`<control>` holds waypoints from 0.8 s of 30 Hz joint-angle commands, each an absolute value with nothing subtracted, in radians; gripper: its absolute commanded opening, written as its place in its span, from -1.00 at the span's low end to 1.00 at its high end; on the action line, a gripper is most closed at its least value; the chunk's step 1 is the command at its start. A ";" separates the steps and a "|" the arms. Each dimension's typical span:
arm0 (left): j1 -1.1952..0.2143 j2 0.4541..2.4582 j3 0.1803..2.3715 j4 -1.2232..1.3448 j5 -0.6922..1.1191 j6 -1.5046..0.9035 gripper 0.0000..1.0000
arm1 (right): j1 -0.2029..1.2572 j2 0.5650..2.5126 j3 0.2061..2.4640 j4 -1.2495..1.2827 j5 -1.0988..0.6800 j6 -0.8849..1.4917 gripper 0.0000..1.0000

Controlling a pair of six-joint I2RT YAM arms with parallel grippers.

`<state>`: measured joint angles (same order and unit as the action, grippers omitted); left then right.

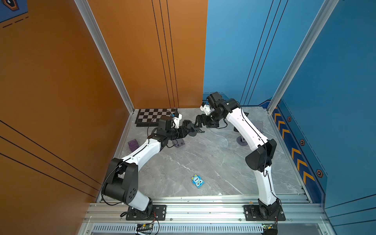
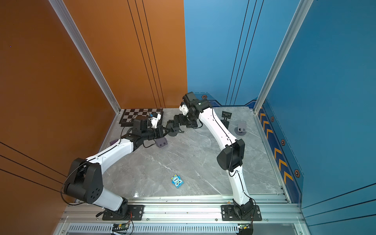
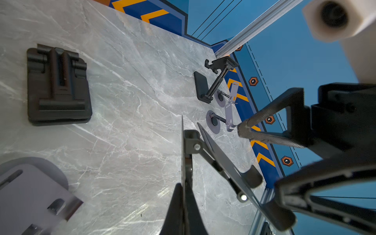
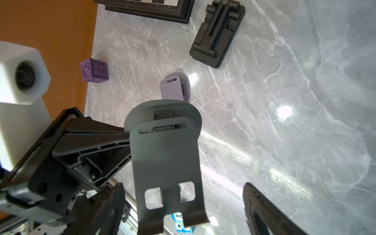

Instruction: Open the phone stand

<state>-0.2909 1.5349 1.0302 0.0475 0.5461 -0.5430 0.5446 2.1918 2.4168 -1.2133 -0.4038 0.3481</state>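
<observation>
The phone stand (image 1: 195,131) is dark grey and hangs above the table's back middle, between both grippers. My left gripper (image 3: 184,205) is shut on its thin base plate, seen edge-on in the left wrist view. From the hinge (image 3: 192,142) the support plate slants away from the base at an angle. In the right wrist view this slotted plate (image 4: 166,158) lies between my right gripper's (image 4: 183,186) fingers (image 4: 114,203). They stand wide apart, open, with a gap on each side of the plate.
A chessboard (image 1: 151,118) lies at the back left and a purple cube (image 1: 133,144) by the left wall. A folded lilac stand (image 1: 179,144) sits under the left arm. A folded black stand (image 4: 217,34), opened stands (image 2: 241,128) at the back right and a blue owl toy (image 1: 197,181) are on the table too.
</observation>
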 commanded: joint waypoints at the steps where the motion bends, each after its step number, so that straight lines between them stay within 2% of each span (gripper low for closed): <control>1: -0.282 1.520 1.023 0.032 0.533 -0.539 -1.00 | 0.540 2.212 2.442 -1.187 -0.387 0.356 0.98; 24: -0.275 1.525 1.048 0.026 0.574 -0.545 -1.00 | 0.584 2.330 2.506 -1.121 -0.451 0.381 1.00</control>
